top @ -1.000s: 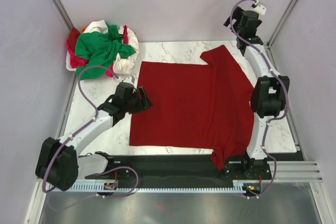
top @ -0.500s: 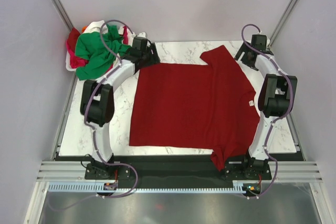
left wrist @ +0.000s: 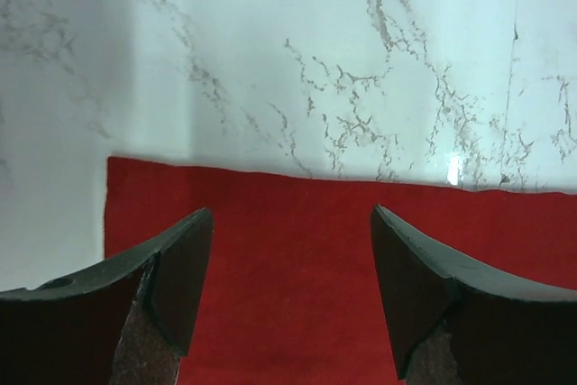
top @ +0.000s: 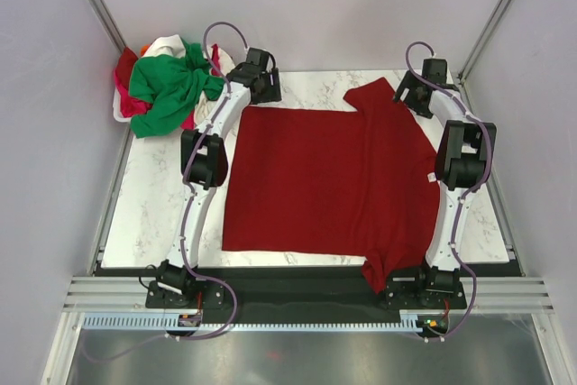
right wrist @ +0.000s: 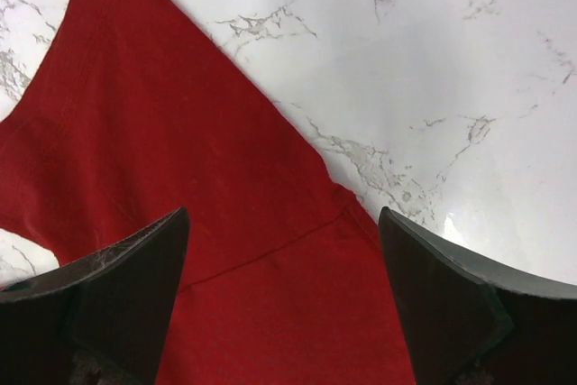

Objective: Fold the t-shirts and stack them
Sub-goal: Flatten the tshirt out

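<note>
Both arms have reached out to the far edge of the dark red t-shirt (top: 325, 178), which is spread flat on the table (top: 149, 205). The left gripper (left wrist: 290, 223) and right gripper (right wrist: 284, 223) gape wide and hold nothing; a fold grasp looks imminent.

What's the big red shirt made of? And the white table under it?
The dark red t-shirt looks like soft matte knit cloth: limp, flat, finely textured. The table looks like glossy white marble, grey-veined with a light glint, though it could be a printed top.
</note>
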Controlling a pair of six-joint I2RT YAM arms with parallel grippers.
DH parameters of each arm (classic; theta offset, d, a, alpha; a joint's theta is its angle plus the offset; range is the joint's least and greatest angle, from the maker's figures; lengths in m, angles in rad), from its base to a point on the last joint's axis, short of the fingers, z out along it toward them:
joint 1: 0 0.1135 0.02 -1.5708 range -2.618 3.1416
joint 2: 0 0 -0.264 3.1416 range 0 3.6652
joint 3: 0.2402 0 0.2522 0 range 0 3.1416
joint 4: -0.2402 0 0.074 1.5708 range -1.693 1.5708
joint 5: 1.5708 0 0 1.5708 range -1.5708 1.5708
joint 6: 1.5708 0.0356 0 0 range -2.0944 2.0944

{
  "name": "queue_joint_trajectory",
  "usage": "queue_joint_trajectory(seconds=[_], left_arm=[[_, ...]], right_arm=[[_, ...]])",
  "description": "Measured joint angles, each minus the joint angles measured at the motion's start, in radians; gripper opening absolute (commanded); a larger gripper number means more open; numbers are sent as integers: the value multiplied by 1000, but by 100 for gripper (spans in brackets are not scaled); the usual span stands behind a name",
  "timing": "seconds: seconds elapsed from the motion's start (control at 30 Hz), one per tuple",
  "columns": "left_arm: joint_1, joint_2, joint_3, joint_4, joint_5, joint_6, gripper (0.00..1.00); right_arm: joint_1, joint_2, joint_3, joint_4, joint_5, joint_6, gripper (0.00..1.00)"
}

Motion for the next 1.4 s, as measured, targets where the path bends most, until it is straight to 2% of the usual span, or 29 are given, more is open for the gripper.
queue_joint_trajectory(seconds=[0.37,0.47,0.5,0.57,0.6,0.67,0.7,0.83,0.9,0.97,1.03,1.07,1.13,1.17,1.2,1.4], left_arm=[[4,31,49,-159,-13,40,77],[4,64,55,-184,-14,59,71],[4,66,67,-191,-8,60,58],[4,75,86,-196,-6,67,47],[4,86,101,-202,-5,72,24],[4,105,130,-205,-8,84,6],[4,109,138,-206,-6,90,2],[5,114,145,-208,-7,98,2],[5,114,145,-208,-11,100,2],[6,114,145,-207,-17,102,2],[8,114,145,-207,-22,102,2],[10,114,145,-207,-22,102,2],[16,114,145,-207,-23,101,2],[22,114,145,-207,-24,102,2],[26,114,145,-207,-24,101,2],[57,114,145,-207,-35,101,2]], right_arm=[[-4,2,-55,13,-36,-3,94],[-7,1,-60,24,-46,-2,94],[-9,1,-61,26,-48,-2,93],[-10,1,-61,27,-51,-2,94],[-11,1,-62,29,-51,-2,94],[-12,1,-63,30,-51,-2,93],[-13,1,-63,31,-50,-2,93],[-18,1,-63,29,-50,0,90],[-23,4,-56,24,-50,1,81],[-28,23,-27,14,-47,0,64],[-31,51,8,11,-47,2,47],[-32,65,23,10,-47,7,34],[-35,87,51,10,-56,11,18],[-37,96,58,10,-63,16,4],[-38,106,69,12,-69,18,0],[-40,125,96,13,-88,35,0]])
